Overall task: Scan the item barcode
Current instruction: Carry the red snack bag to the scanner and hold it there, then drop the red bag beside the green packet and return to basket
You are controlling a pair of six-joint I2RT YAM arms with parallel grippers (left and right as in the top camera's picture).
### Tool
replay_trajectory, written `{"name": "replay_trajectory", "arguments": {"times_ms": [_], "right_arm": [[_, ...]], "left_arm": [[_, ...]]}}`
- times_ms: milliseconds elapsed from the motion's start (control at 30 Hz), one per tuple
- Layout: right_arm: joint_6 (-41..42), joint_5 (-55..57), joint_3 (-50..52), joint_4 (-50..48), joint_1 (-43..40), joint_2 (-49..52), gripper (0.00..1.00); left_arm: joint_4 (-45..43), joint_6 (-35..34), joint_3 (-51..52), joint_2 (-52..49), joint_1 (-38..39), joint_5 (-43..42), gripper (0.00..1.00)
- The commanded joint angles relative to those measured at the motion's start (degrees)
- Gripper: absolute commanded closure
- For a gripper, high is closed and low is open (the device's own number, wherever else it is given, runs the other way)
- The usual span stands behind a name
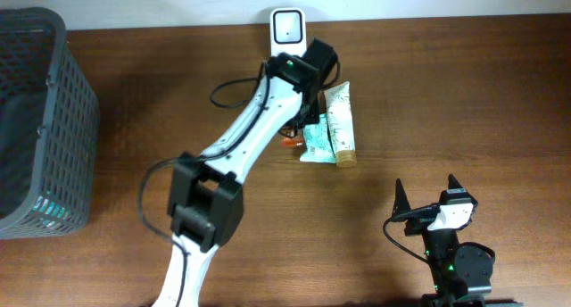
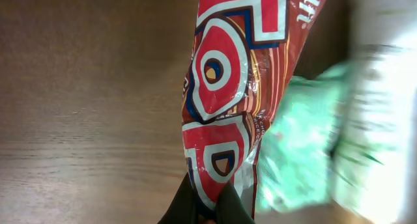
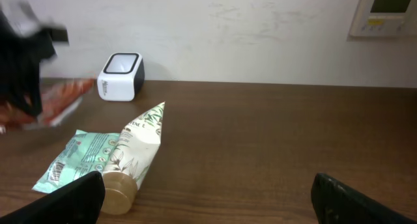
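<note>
Red packet [image 2: 228,100], big white lettering, in left gripper [image 2: 208,208]

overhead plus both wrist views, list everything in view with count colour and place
brown wooden table: one, brown, under everything
boxy white barcode scanner: one, white, table's far edge
dark grey mesh basket: one, grey, far left
crinkly mint-green foil sachet: one, green, flat mid-table
soft white tube with tan cap: one, white and green, against the sachet's right side
glossy red snack packet: one, red and white, gripped left of the sachet
left fingers: two, black, shut on the packet
right fingers: two, black, open, front right
</note>
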State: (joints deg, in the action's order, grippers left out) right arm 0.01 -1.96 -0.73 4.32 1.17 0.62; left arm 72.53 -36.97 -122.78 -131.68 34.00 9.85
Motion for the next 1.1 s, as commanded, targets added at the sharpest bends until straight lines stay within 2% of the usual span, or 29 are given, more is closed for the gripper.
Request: {"name": "replay_trajectory", "arguments": {"times_ms": [0,67,133,167,200,233,333,433,633,767,833,900,1067], "right_arm": [[0.24,0.5,0.42,0.22,-0.04,-0.42,0.01],[0.24,0.5,0.42,0.22,-0.04,-0.42,0.01],[0.24,0.5,0.42,0.22,-0.04,-0.42,0.01],[0.24,0.5,0.42,0.22,-0.04,-0.42,0.01],[0.24,0.5,0.42,0.22,-0.04,-0.42,0.01],[0.24,0.5,0.42,0.22,-0.04,-0.42,0.01],[0.24,0.5,0.42,0.22,-0.07,-0.42,0.01],[0.24,0.5,0.42,0.22,-0.04,-0.42,0.01],[0.24,0.5,0.42,0.22,-0.04,-0.42,0.01],[0.24,0.5,0.42,0.22,-0.04,-0.42,0.01],[0.24,0.5,0.42,0.22,-0.04,-0.42,0.01],[0.24,0.5,0.42,0.22,-0.04,-0.42,0.01],[0.24,0.5,0.42,0.22,-0.04,-0.42,0.01]], "left_arm": [[2.05,-2.49,0.02,-3.19,-0.02,1.92,1.0],[3.43,-2.49,0.02,-3.43,0.02,0.85,0.99],[3.39,-2.47,0.0,-3.34,0.02,0.74,0.8],[3.41,-2.45,-0.02,-3.34,0.02,0.42,0.4],[3.43,-2.45,0.0,-3.34,0.02,0.0,0.2],[3.41,-2.4,-0.02,-3.3,0.02,-0.48,0.12],[3.61,0.48,-2.29,-3.19,-0.66,-3.56,0.1],[6.78,1.27,-8.87,-3.19,-2.23,-5.14,0.08],[17.11,7.37,-33.46,-3.17,-8.37,-4.2,0.12],[21.33,8.59,-49.94,-2.93,-15.67,0.81,0.09],[21.88,8.59,-56.83,-2.93,-20.98,1.16,0.04],[20.81,8.44,-57.02,-1.75,-26.29,2.14,0.01],[21.51,8.13,-56.54,-1.49,-40.06,4.2,0.01]]}}
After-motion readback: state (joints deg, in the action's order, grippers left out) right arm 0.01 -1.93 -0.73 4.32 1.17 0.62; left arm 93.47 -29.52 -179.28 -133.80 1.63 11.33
